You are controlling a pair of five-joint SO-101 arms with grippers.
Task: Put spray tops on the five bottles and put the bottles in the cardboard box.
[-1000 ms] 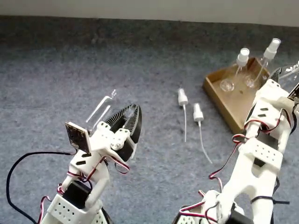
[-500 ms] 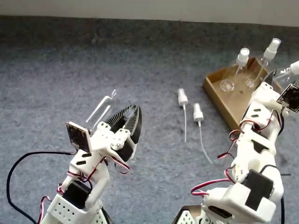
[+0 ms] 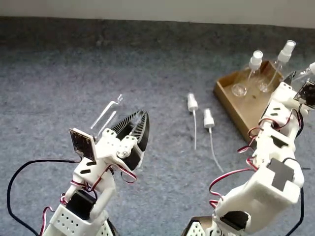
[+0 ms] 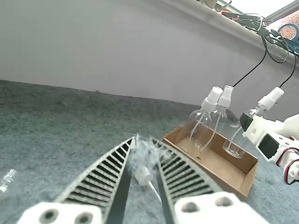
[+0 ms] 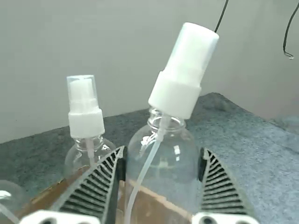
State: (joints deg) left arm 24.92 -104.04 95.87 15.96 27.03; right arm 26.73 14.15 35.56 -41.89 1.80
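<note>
My right gripper [image 5: 161, 151] is shut on a clear bottle [image 5: 161, 161] with a white spray top, held upright over the right end of the cardboard box [image 3: 231, 105]. Two topped bottles [image 3: 253, 66] [image 3: 280, 59] stand in the box. On the carpet left of the box lie two loose spray tops [image 3: 192, 103] [image 3: 208, 118]. My left gripper [image 3: 142, 115] hovers at the lower left, shut on something clear [image 4: 142, 156] and thin; its shape is hard to make out. Another clear bottle [image 3: 106, 115] lies beside that arm.
Grey carpet covers the table, with open room between the left arm and the loose spray tops. A pale wall [image 4: 117, 46] rises behind the table. The right arm's body [image 3: 268, 172] stands just in front of the box.
The right arm has swung round and carried its bottle a little farther over the box's right end. The left arm has kept still.
</note>
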